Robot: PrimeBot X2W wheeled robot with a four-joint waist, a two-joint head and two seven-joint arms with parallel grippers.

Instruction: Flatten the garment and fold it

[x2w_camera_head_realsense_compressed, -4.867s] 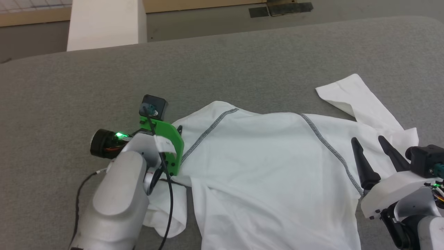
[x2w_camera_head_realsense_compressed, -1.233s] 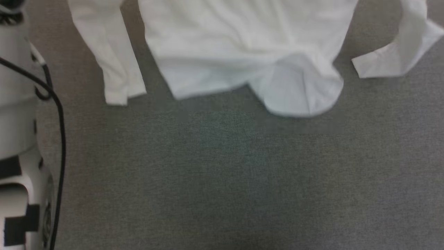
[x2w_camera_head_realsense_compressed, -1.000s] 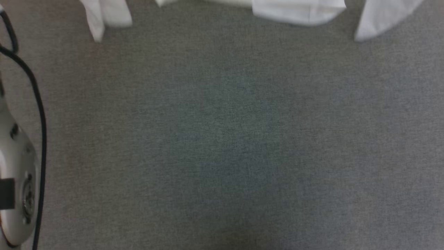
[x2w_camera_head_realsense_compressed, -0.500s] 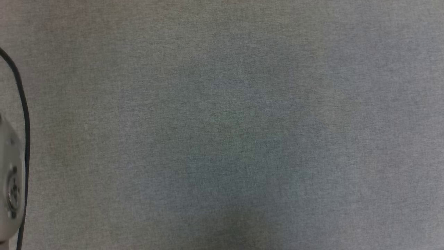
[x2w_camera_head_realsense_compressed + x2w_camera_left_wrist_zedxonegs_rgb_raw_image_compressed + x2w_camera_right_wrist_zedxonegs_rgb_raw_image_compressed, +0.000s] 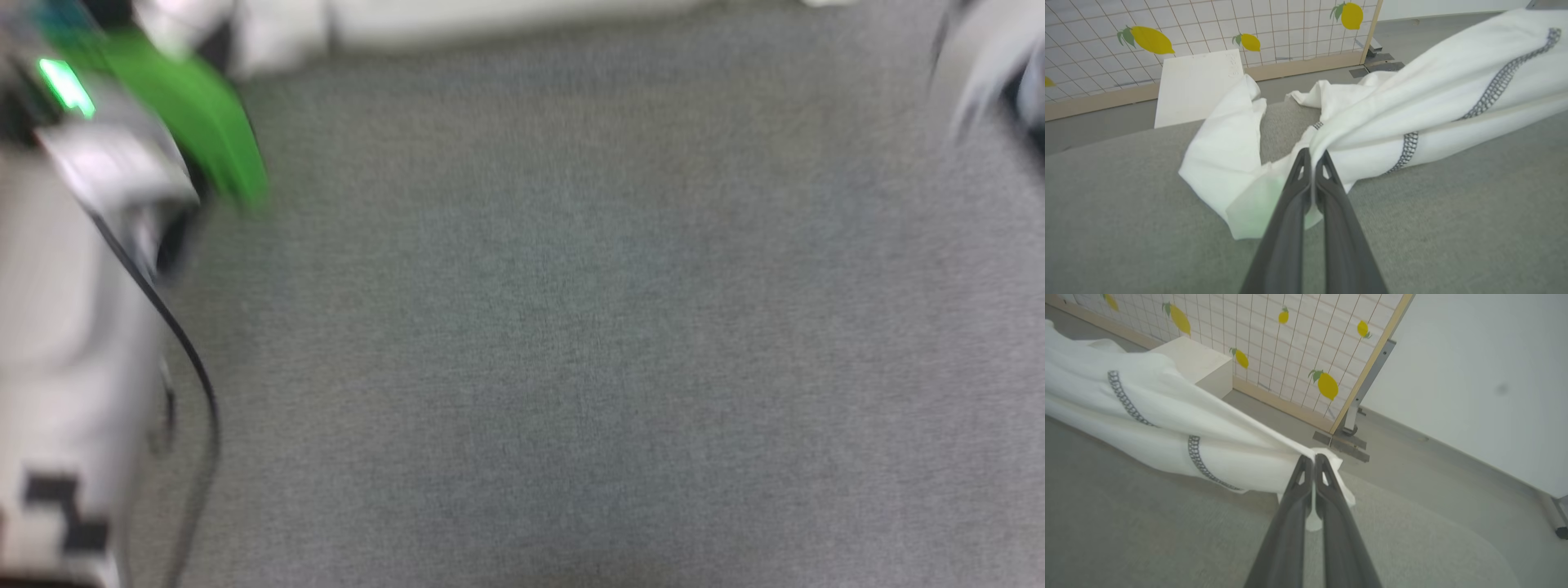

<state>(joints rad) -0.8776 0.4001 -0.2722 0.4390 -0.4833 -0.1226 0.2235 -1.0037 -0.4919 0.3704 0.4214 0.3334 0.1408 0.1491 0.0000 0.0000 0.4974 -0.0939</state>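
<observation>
Left wrist view has the left gripper [image 5: 1313, 159] clamped shut on a fold of the garment [image 5: 1425, 98], which stretches off to the upper right of the frame, with one loose part flopped centre left on the grey table [image 5: 1126, 212]. And the right gripper [image 5: 1312, 461] is pinched on the other end, mid-frame in its own view. Looks thin, light and floppy, so I'd guess it sags between grips. Best holds are probably stitched seams or corners, not loose middle cloth.

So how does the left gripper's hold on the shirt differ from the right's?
The left gripper pinches a thin fold of the shirt, loose cloth heaped beside it; the right gripper pinches a thin, taut edge with a small corner poking past. Both are shut on it.
</observation>
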